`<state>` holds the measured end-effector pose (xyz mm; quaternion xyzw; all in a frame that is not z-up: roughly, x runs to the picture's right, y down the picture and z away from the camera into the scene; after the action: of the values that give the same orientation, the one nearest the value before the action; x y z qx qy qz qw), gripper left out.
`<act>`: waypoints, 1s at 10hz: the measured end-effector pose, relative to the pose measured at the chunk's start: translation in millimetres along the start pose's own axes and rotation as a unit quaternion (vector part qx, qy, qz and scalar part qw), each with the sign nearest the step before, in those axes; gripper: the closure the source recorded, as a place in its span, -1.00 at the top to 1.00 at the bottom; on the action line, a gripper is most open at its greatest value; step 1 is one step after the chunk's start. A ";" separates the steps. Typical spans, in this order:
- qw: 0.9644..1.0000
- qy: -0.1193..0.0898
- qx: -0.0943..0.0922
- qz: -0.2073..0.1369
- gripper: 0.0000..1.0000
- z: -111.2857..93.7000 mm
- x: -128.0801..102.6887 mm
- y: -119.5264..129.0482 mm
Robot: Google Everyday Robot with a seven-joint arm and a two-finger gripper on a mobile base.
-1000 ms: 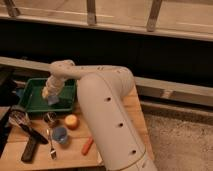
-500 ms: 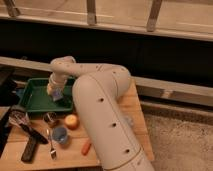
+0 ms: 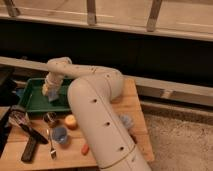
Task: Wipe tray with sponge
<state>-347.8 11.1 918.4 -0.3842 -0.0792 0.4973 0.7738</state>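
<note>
Your hand [image 3: 51, 92] is down inside the tray [image 3: 31, 100], close to its middle and a little toward 12 o'clock. It is clamped narrow on the sponge [image 3: 54, 97], which shows as a small pale-blue block at the tips. The sponge looks pressed to the green floor or just above it; you cannot tell which from here.

The white arm comes in from 5 o'clock, folds over the tray's 3 o'clock side and hides that part of it.

On the worktop [image 3: 137, 102], outside the tray's 6 o'clock rim, stand a small metal cup [image 3: 49, 118] and a yellow-orange fruit [image 3: 71, 121], with a blue cup [image 3: 60, 134] just beyond them. Dark utensils [image 3: 22, 127] lie toward 7 o'clock and a grey-blue lump [image 3: 125, 120] lies at 4 o'clock, past the arm.

As for progress, fetching the sponge and bringing it into the tray look done, so you are in the wiping step itself. Nothing shows how much floor is covered. I'd judge that the open green toward 9 o'clock and along the 6 o'clock rim is left to wipe, as is the hidden 3 o'clock side.
</note>
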 end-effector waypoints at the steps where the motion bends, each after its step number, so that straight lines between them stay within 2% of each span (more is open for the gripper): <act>1: 1.000 0.004 -0.005 0.002 -1.00 2.3 7.8 9.6; 3: 1.000 0.020 -0.006 0.020 -1.00 -3.7 34.9 9.3; 5: 0.999 0.029 0.010 0.040 -1.00 -14.3 51.3 -6.7; 8: 0.997 0.035 0.044 0.052 -1.00 -25.4 43.8 -43.1; 10: 0.997 0.036 0.051 0.046 -1.00 -20.7 31.2 -53.0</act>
<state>-284.5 15.2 931.7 -0.3649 -0.0081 0.5214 0.7713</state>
